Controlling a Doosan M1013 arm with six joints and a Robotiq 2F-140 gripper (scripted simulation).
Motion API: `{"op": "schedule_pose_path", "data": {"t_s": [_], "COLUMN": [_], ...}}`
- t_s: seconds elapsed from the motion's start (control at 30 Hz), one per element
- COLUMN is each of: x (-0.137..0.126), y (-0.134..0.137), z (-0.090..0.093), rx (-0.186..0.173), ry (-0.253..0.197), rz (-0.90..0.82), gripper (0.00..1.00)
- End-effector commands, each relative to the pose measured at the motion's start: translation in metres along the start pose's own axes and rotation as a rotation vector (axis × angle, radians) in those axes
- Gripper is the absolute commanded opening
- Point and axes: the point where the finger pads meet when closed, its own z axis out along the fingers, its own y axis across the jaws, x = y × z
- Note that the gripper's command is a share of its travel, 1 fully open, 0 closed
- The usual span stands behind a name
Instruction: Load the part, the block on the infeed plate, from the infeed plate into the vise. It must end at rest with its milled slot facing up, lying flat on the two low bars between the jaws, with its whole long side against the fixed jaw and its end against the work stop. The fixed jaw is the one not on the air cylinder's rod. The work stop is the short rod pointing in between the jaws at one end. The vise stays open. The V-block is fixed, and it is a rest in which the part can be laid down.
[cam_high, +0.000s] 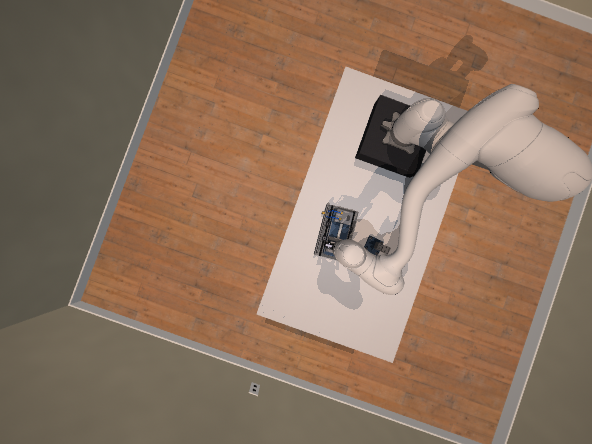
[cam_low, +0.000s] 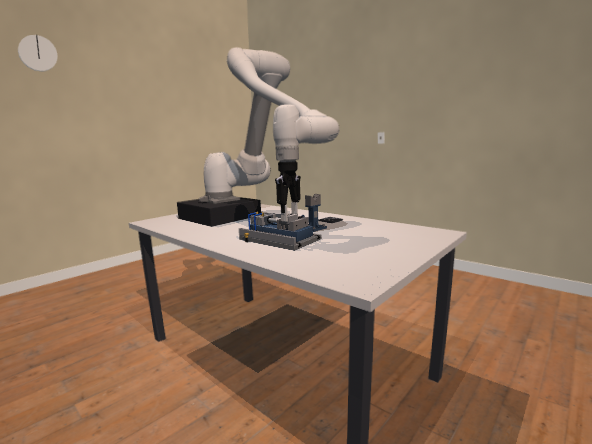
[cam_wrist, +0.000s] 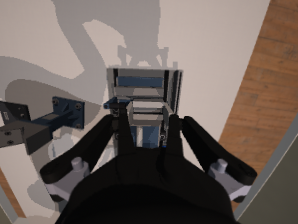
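Observation:
My gripper (cam_wrist: 148, 108) points straight down over the vise (cam_wrist: 144, 95) and is shut on the part (cam_wrist: 146, 113), a grey metal block held between the two black fingers. In the wrist view the block sits over the blue base between the jaws, near the vise's middle. In the exterior view the gripper (cam_low: 288, 209) reaches down into the vise (cam_low: 280, 231), with its fingertips at jaw height. I cannot tell whether the block rests on the low bars or touches the fixed jaw or the work stop. From above, the wrist hides the block and part of the vise (cam_high: 336, 227).
The V-block on its blue post (cam_low: 313, 205) stands just behind the vise; it also shows at the left of the wrist view (cam_wrist: 40, 122). The dark infeed plate (cam_low: 331, 219) lies flat beyond it. The black robot base box (cam_low: 218, 209) is at the table's far end.

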Motion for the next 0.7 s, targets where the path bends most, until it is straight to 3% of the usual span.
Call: {"op": "schedule_pose_path", "data": {"t_s": [0.0, 0.67], "x": [0.0, 0.0], "y": [0.0, 0.0], "z": [0.0004, 0.0029], "rx": [0.0, 0.0], "ry": [0.0, 0.0], "rz": [0.0, 0.0], "gripper": [0.0, 0.0]}}
